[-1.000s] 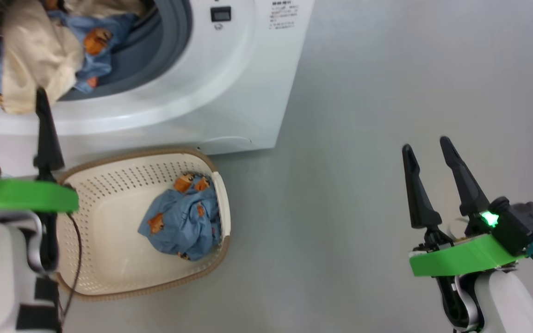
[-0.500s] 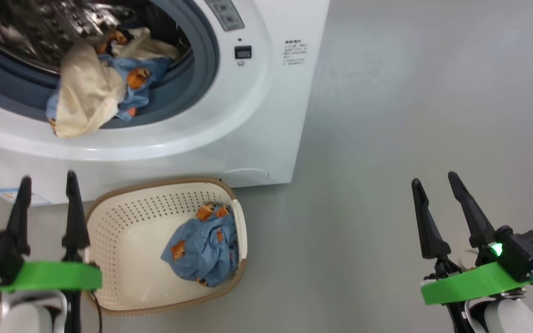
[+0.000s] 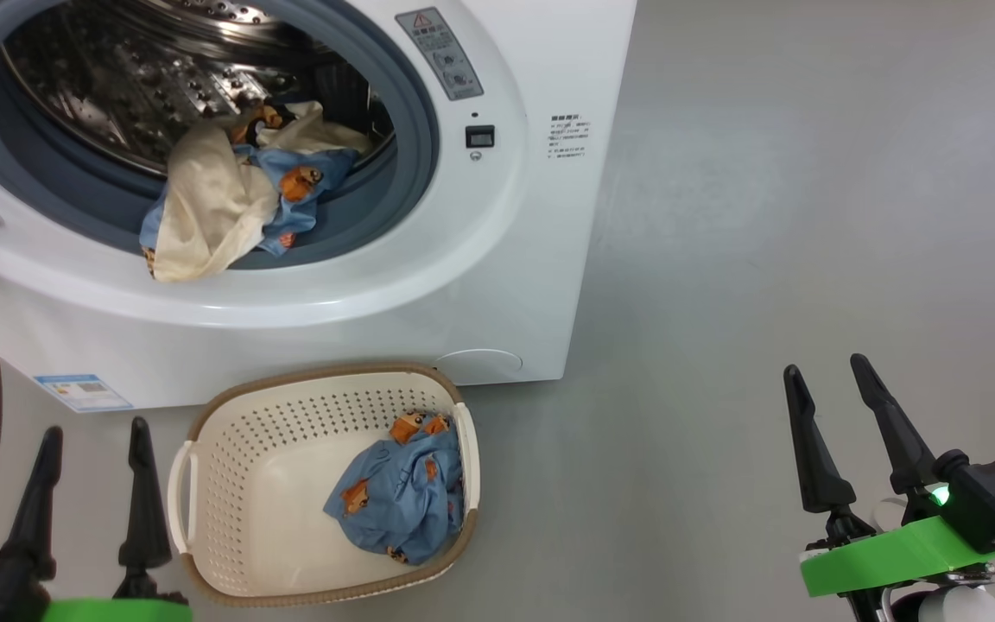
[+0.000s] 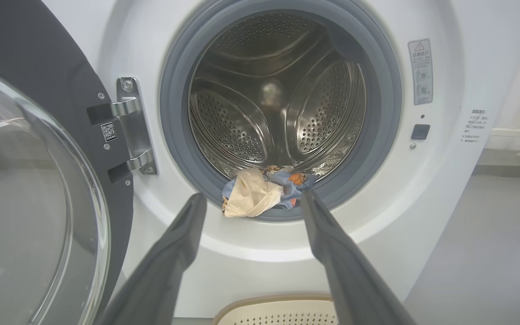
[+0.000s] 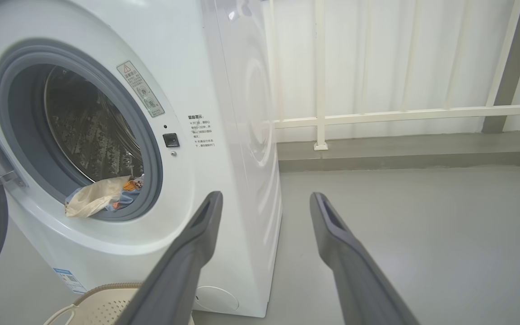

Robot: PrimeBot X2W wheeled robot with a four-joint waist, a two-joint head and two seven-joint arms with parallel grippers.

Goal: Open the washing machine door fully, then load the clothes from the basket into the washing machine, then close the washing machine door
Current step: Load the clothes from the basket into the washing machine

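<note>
Holds the left fingers (image 3: 142, 501) fully spread, nothing between them; holds the right fingers (image 3: 808, 449) just as wide and just as empty, over bare grey floor (image 3: 765, 216). Finds the basket (image 3: 316, 373) just right of the left fingers and well left of the right fingers, set on the floor against the foot of the washing machine (image 3: 506, 285), probably to shorten each lift from basket to opening. Finds the washing machine door (image 4: 25, 54) swung out to the left of the left fingers on a steel hinge (image 4: 131, 126), clear of the opening; judges the opening step done. Finds the clothes (image 4: 251, 194) split in two: a cream garment (image 3: 204, 207) and a blue printed garment (image 3: 299, 186) ahead of the left fingers, slumped over the blue-grey gasket (image 3: 415, 173) at the mouth of the drum (image 4: 269, 90), only half in and likely to snag the door unless pushed deeper; one more blue garment (image 3: 402, 501) crumpled in the basket, on the side away from the left fingers, yet to be loaded. Notes soft, wrinkled cloth with orange figures; stiff cream plastic pierced by rows of round holes under a brown woven-look rim; a glossy black ring around a bulging clear bowl; shiny perforated steel with raised ribs; a smooth white box.
</note>
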